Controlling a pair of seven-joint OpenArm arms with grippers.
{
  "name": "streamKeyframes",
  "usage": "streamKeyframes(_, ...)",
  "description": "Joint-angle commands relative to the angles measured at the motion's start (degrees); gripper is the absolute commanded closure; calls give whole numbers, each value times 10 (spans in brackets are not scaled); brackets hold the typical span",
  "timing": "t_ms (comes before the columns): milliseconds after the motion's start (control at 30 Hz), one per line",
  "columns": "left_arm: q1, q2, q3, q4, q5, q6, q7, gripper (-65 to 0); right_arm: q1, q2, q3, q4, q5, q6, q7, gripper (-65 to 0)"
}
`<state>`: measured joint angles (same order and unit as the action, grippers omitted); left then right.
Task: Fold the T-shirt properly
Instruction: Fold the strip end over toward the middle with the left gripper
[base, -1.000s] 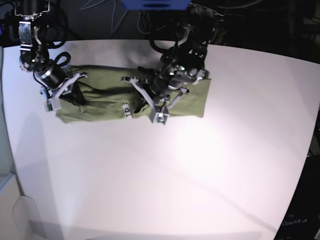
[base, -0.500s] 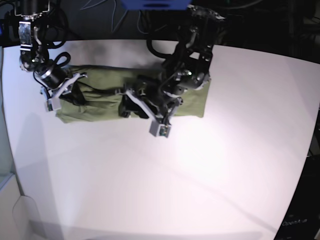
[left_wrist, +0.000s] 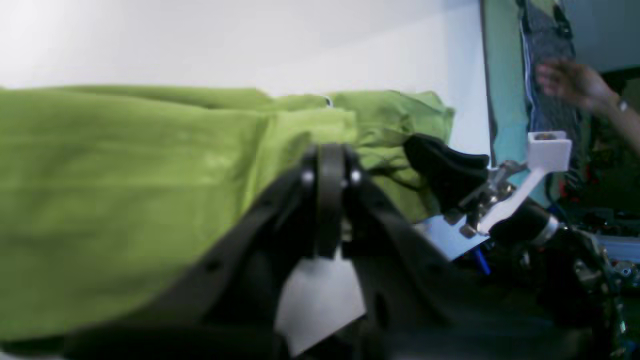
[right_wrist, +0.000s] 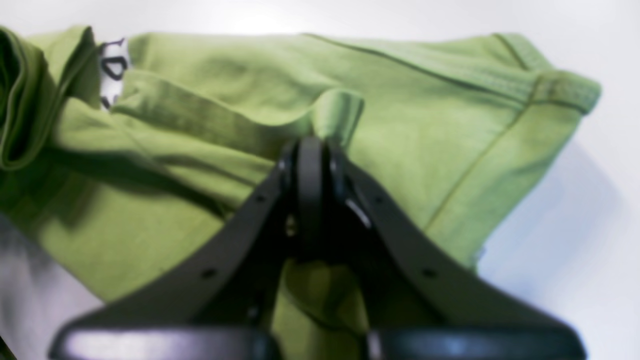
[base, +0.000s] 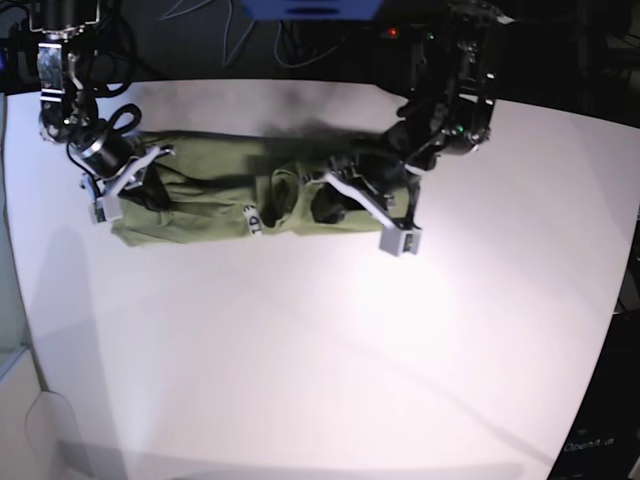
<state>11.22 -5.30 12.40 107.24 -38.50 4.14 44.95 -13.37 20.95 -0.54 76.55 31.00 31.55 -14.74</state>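
Since the earlier frame, left gripper (base: 372, 205) shifts toward the shirt's (base: 200, 190) right end on the table (base: 320, 350). Left wrist: left gripper (left_wrist: 327, 165) clenched, shirt (left_wrist: 125, 175) behind. Right wrist: right gripper (right_wrist: 310, 165) pinches shirt (right_wrist: 425, 125) fold; tag (right_wrist: 112, 67) shows.

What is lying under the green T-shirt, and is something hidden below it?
Under the T-shirt only the white table is visible, bare around the cloth. The shirt lies as a long folded band, so its lower layers and anything beneath them are covered and cannot be judged.
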Motion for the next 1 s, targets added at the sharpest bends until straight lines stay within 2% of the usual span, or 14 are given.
streamKeyframes(0,-9,0,1,11,-15,-9,-11,-15,-2,5,-1,1,-13,0,-21,-4)
streamKeyframes(167,-19,8,4,-61,-17,-9,-15,-17,7,5,-6,1,-13,0,-24,-4)
streamKeyframes(367,-64,43,7,-193,-14,-10,-15,-17,8,5,-10,1,-13,0,-24,-4)
streamKeyframes(533,-97,53,42,-239,-13,-10,-26,-17,8,5,-10,1,-13,0,-24,-4)
streamKeyframes(700,-97,52,63,-221,-18,-10,-31,-17,8,5,-14,1,-13,0,-24,-4)
streamKeyframes(800,-90,47,59,-173,-19,-11,-30,-17,8,7,-14,1,-13,0,-24,-4)
streamKeyframes(967,-76,16,58,-56,-45,-11,-28,-16,8,7,-14,1,-13,0,-24,-4)
